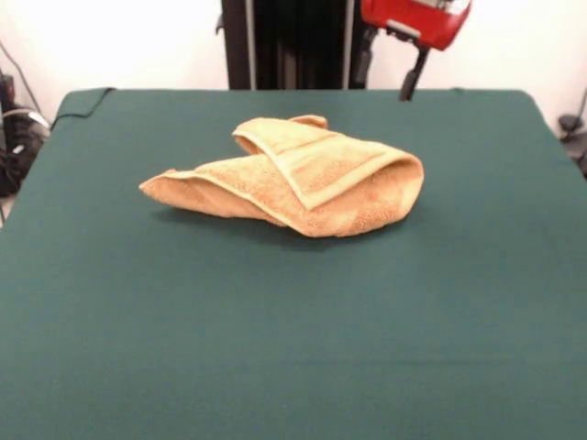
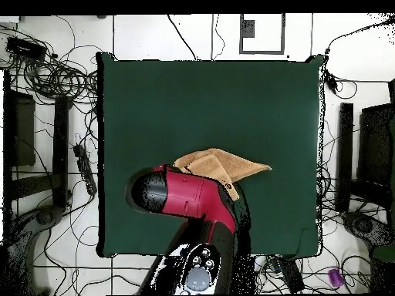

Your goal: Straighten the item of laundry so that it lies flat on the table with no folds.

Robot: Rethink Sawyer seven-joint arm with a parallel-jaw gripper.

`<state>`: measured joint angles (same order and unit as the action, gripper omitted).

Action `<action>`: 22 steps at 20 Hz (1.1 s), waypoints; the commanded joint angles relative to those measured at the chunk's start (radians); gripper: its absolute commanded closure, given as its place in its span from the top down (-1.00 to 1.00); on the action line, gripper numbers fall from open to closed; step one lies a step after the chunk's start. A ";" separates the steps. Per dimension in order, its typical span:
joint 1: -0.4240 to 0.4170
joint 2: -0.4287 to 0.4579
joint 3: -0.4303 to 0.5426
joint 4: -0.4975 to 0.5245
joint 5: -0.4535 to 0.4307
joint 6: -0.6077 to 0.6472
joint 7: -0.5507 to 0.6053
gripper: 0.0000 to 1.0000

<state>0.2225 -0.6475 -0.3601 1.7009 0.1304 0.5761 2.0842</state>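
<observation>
Front view: the orange-tan towel [image 1: 298, 179] is lying bunched and folded on the green table [image 1: 293, 339], not flat.

Seen head-on, one banded flap is folding over the towel's middle, a rounded fold is bulging at one end and a flat corner is trailing out at the other. Overhead, the red arm [image 2: 189, 196] is hanging over the towel's [image 2: 224, 165] base-side edge, covering part of it. Gripper's state: open, with nothing held in it.
</observation>
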 commanded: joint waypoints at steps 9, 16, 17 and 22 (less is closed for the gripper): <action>-0.121 -0.157 -0.015 -0.091 -0.038 0.177 -0.016 1.00; -0.226 -0.164 0.046 -0.033 -0.087 0.126 -0.075 1.00; -0.242 -0.145 0.064 -0.031 -0.094 0.093 -0.074 1.00; -0.330 -0.104 0.179 0.041 -0.099 -0.106 -0.052 1.00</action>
<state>-0.0810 -0.8323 -0.3710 1.6221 0.0674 0.5759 2.0842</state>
